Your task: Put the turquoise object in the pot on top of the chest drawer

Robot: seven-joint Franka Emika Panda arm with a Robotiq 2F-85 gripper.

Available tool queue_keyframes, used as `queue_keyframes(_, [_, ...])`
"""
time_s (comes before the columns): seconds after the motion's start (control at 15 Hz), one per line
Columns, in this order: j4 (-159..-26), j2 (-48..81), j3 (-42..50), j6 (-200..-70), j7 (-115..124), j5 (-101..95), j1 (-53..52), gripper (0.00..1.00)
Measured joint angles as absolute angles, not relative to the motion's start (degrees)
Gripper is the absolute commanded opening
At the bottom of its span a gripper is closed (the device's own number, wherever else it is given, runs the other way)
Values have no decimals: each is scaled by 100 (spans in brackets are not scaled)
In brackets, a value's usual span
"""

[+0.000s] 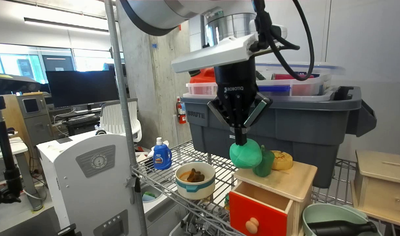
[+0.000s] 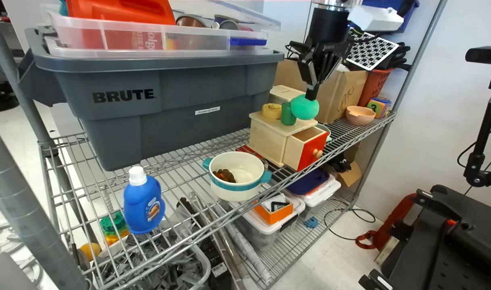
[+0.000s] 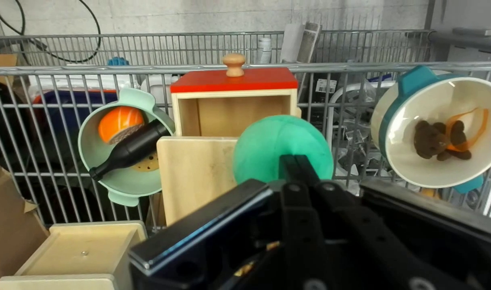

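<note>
Black gripper (image 1: 241, 142) points down, pinching the turquoise object (image 1: 245, 156).

Chest drawer (image 3: 197, 173) stands between pot (image 3: 428, 98) and tub (image 3: 126, 184)

Lighting: bright, cool, diffuse. In an exterior view, windows (image 1: 88, 59) are burnt towards white; hard streaks are thrown back by a polished metal collar (image 1: 231, 26). Turquoise object (image 3: 269, 141): softly shaded. Chest drawer (image 1: 285, 180): mild shadow pooled inside its open drawer. Pot (image 3: 434, 102): small glints caught on the inner wall. Gripper (image 3: 295, 165), wrist view: detail sunk in black; a pale sheen is carried along an edge; nearest parts softened. Distortion: posts (image 2: 25, 205) rendered slanting apart towards the sides in an exterior view. Sharpness: large lettering on the tote (image 2: 168, 96) shown crisp; fine print on its label (image 2: 208, 110) blurred.
</note>
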State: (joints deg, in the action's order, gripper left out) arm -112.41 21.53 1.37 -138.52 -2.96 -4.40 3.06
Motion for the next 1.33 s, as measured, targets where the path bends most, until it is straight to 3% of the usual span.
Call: queue_keyframes(1.33, [-11337,2114,347,-13850,-508,-414,824,0])
